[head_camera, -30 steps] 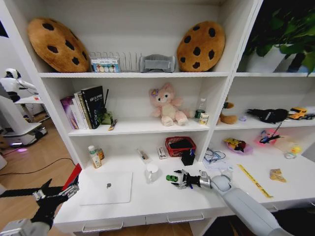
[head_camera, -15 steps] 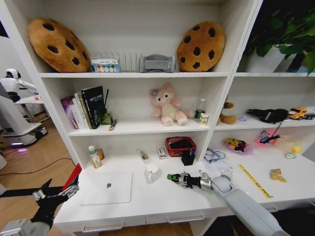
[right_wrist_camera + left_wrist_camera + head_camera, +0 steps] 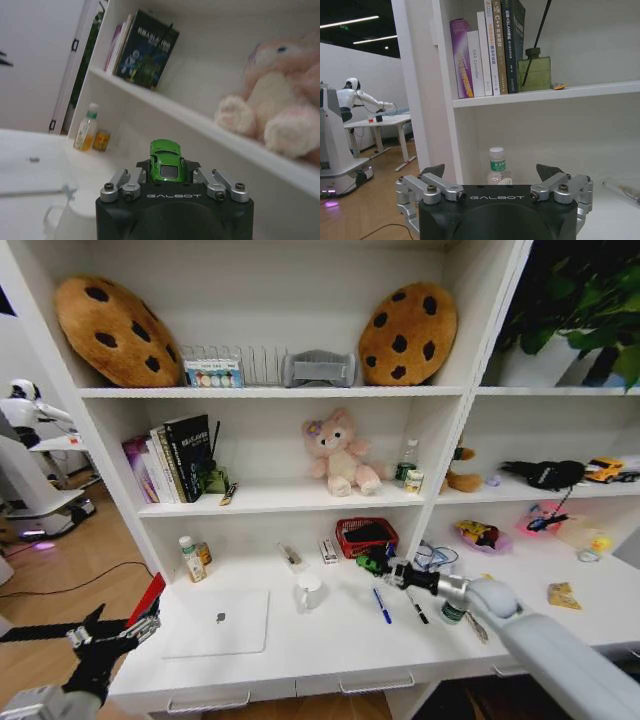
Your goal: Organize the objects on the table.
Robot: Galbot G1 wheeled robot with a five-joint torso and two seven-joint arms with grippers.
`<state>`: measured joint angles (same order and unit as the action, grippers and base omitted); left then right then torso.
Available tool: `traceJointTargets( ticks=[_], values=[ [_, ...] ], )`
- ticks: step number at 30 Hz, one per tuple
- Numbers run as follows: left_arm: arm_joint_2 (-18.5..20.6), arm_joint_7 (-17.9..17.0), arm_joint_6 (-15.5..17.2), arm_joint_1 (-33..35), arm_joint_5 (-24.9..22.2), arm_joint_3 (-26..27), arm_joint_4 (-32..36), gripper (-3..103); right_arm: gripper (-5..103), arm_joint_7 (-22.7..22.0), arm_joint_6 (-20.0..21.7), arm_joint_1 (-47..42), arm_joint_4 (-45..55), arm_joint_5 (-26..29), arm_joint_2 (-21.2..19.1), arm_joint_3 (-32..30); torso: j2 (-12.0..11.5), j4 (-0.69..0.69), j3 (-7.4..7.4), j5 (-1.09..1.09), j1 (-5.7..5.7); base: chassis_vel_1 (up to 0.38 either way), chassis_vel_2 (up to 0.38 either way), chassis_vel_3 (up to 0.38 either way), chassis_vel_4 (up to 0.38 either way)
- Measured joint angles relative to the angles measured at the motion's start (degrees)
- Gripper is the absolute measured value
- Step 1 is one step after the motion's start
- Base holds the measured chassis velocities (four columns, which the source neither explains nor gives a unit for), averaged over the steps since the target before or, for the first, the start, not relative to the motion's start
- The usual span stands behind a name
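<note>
Glossy green toy car (image 3: 165, 160) — smooth white table (image 3: 320, 640)

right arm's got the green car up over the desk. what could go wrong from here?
1. The right gripper pinches only the rear of the green toy car; most of the body sticks out past the fingers, so it could twist or slip free.
2. It hangs close to the red basket and black pen cup; a low swing might knock them.
3. The blue pen lies loose on the table below and could roll.
</note>
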<state>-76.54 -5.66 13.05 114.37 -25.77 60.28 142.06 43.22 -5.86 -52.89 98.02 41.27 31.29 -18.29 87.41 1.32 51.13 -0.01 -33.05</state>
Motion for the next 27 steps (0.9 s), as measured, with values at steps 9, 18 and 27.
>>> traceJointTargets(
  ticks=[9, 18, 27],
  values=[
    [0.0, -0.1, 0.0, 0.0, 0.0, 0.0, 0.0, 100, 35, -7.8, 11.4, 29.6, -1.1, 11.1, 6.5, 18.3, 0.0, -0.02, 0.01, 0.02, 0.00, 0.000, 0.000, 0.000, 0.000],
    [0.0, 0.0, 0.0, 0.0, 0.0, 0.0, 0.0, 100, 35, -10.9, 24.0, 51.3, -15.2, 9.1, 19.2, 36.6, 0.0, -0.05, 0.02, -0.01, -0.02, 0.000, 0.000, 0.000, 0.000],
    [0.0, 0.0, 0.0, 0.0, 0.0, 0.0, 0.0, 100, 35, -13.1, 28.9, 60.9, -25.1, 11.9, 25.5, 46.3, 0.0, -0.03, 0.01, 0.00, -0.01, 0.000, 0.000, 0.000, 0.000]
  ],
)
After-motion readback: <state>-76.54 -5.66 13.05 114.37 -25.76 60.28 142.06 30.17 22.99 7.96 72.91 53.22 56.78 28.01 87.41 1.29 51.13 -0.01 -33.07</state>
